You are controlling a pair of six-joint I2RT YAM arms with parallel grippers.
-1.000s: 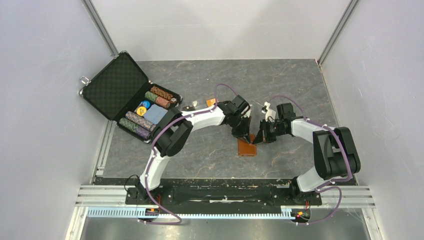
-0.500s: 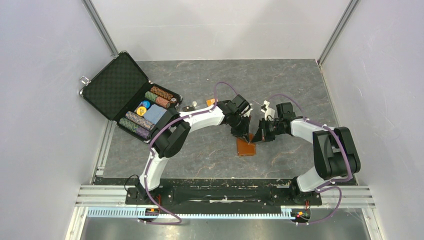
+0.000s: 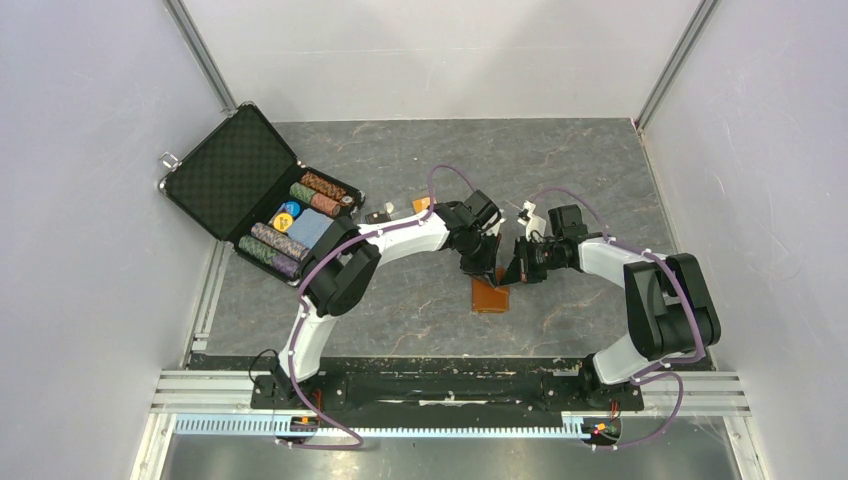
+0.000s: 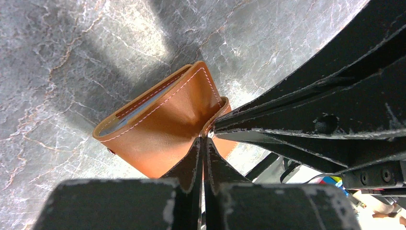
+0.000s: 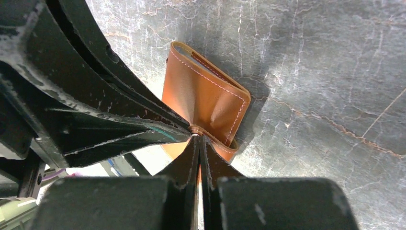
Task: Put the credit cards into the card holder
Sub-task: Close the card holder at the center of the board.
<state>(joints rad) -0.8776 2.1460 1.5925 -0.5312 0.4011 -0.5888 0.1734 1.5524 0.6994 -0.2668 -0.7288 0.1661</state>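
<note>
Left claw [image 4: 203, 141] is clamped on one leather edge of the card holder [image 4: 158, 129], near the centre of the table [image 3: 420, 320], at six o'clock of both wrists. Right claw [image 5: 196, 139] pinches the neighbouring edge. With the tips nearly touching, pulling apart could slip the thin leather free or knock the claws together.

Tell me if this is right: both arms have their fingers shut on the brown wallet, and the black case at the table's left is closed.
Not quite. The black case is open, its foam lid laid back and poker chips showing; the top view shows it. The rest stands: the left fingers and right fingers are both shut on the brown wallet.
</note>
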